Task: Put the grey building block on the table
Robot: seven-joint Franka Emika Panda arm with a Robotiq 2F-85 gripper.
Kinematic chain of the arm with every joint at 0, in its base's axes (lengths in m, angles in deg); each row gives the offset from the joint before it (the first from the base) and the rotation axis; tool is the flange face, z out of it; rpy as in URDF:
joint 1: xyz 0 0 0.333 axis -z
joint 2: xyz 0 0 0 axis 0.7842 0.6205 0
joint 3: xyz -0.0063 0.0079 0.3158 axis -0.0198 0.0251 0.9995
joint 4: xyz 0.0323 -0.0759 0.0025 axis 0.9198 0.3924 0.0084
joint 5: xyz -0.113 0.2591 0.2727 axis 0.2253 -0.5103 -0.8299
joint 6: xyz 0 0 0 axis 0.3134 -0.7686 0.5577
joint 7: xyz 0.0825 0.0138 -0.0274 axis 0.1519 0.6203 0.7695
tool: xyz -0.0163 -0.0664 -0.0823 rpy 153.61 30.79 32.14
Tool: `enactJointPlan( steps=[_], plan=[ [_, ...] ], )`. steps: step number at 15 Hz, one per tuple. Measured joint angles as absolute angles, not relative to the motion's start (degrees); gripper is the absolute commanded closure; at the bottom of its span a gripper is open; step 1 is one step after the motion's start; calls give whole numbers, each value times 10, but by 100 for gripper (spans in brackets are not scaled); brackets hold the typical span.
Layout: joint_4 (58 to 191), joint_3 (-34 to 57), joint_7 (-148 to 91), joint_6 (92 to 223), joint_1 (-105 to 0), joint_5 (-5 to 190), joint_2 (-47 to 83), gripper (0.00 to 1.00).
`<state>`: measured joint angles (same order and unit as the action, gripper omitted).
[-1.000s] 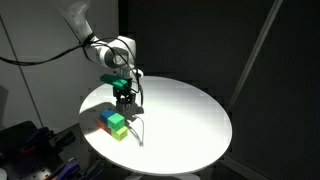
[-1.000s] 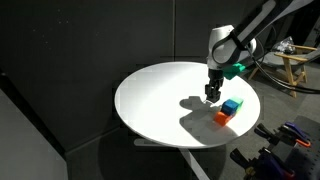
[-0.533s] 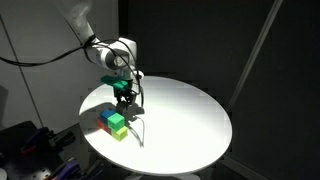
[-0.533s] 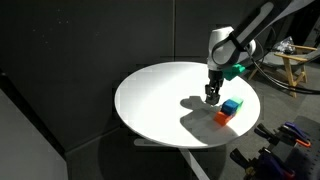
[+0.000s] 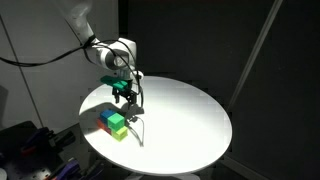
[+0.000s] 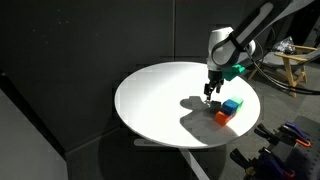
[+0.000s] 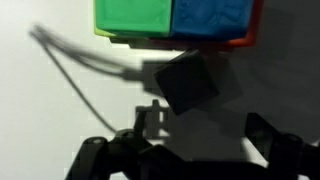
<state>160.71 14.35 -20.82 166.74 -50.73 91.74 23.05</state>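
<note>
Though clear of the wide-apart jaws, dull grey building block, square-faced, on smooth white table.

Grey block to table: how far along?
Done, by the look of it: in the wrist view the grey building block appears to rest on the white table, just off the green block and blue block. In hand: nothing; the gripper is open, clear of it. Left: probably only pulling the arm away.
</note>
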Motion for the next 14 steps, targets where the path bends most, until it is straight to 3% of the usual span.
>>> enactJointPlan(
  steps=[14],
  plan=[
    [1654,159,-209,1612,-517,917,140,0]
  ],
)
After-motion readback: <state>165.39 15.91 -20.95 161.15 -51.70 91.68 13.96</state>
